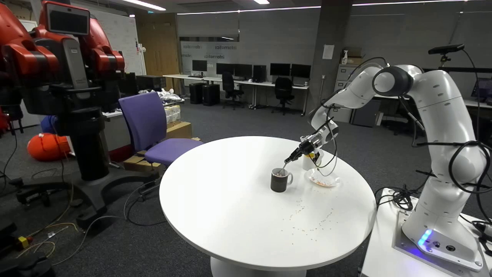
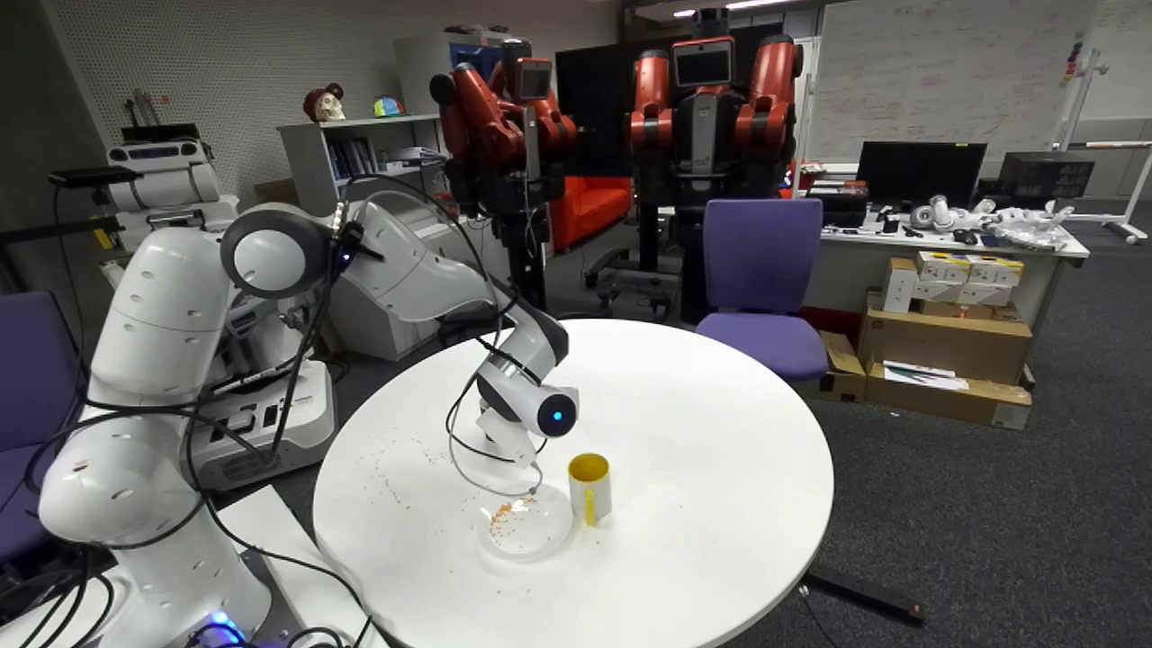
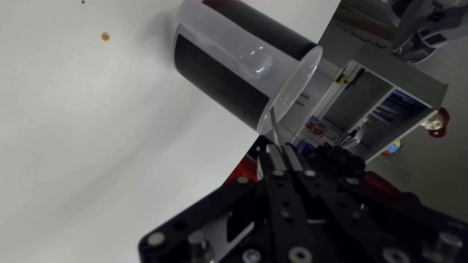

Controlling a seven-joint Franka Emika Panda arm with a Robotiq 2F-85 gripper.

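On the round white counter point(image 1: 215, 200), well inside its edge, a dark mug point(image 1: 278, 184) is standing upright while the jaws are gripping a thin metal utensil point(image 3: 275, 128) reaching into the mug's mouth, where sideways drift could be levering the rim and causing tip-over.

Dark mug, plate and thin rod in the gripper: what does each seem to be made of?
Dark mug: probably glazed ceramic; glossy highlights show on it in the wrist view.
Plate: shiny, perhaps clear glass or plastic; it looks almost colourless and glints in an exterior view.
Thin rod: likely metal, being slim, straight and grey; its finish is hard to tell.
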